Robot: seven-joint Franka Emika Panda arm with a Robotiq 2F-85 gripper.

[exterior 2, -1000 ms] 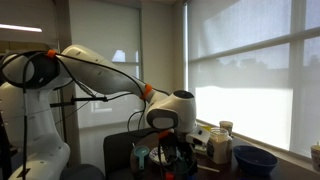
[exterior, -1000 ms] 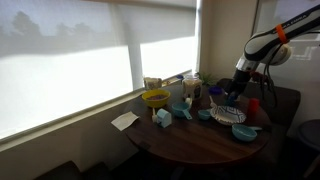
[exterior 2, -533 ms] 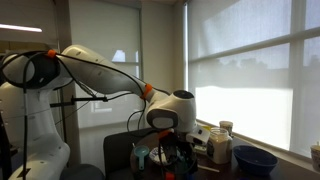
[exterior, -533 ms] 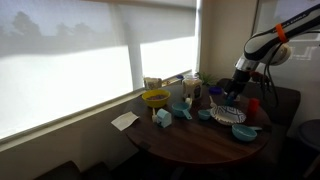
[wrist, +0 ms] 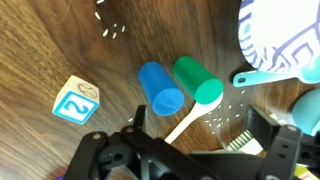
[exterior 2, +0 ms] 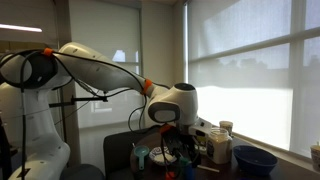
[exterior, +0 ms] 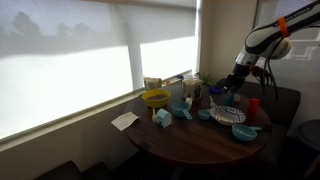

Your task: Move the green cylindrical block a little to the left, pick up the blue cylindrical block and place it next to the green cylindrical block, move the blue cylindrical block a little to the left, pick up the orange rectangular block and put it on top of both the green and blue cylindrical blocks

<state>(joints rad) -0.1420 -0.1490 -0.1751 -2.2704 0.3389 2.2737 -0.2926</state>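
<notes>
Cube (wrist: 77, 101) marked "2", blue cylinder (wrist: 161, 88) nearby

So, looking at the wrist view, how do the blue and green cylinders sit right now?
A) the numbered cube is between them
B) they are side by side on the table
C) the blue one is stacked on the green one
B: in the wrist view the blue cylinder and the green cylinder sit right next to each other on the wood, while the numbered cube sits apart on the blue one's other side.
</notes>
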